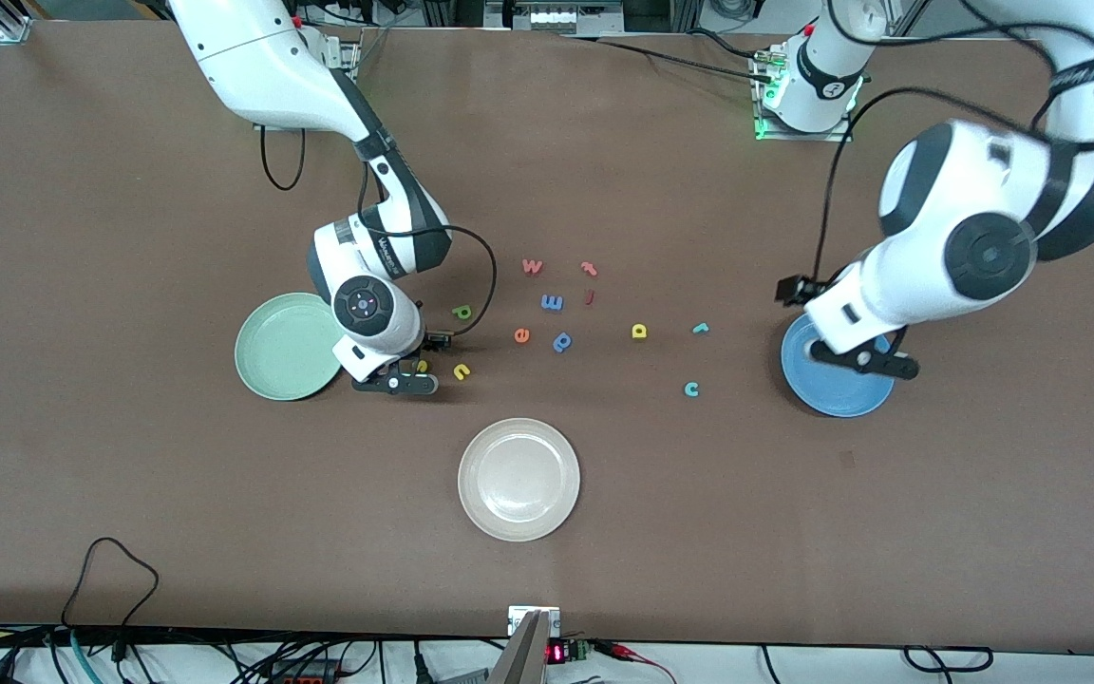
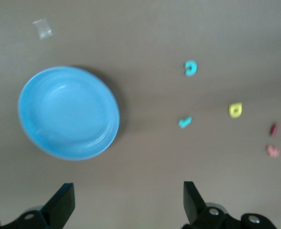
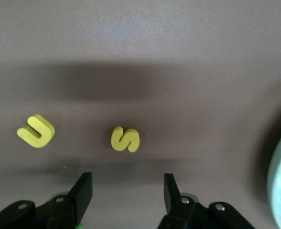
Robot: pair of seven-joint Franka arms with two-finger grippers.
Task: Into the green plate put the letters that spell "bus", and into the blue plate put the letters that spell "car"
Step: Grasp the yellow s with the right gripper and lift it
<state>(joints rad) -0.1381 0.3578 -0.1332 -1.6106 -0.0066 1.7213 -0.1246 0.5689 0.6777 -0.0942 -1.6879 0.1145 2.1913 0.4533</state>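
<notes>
Your right gripper (image 1: 411, 377) sat low over the brown table (image 1: 129, 475), just beside the round pale mint-green plate (image 1: 287, 346), its two fingers (image 3: 81, 190) parted with nothing between them. The small yellow foam s (image 3: 125, 139) lay on the table just ahead of those fingertips; from the front it was mostly hidden under the gripper, so how close they stood was hard to judge. The yellow foam u (image 1: 462, 370) lay beside it, and the green p-shaped foam letter (image 1: 462, 311) lay farther from the front camera.

Your left gripper (image 1: 865, 361) was moving fast, high above the table by the round mid-blue plate (image 2: 68, 113), fingers (image 2: 61, 204) wide apart and empty. The teal foam c (image 1: 691, 389), teal foam r (image 1: 700, 328) and yellow rounded foam a (image 1: 639, 331) lay on the table between the two plates. Both plates held no letters.
</notes>
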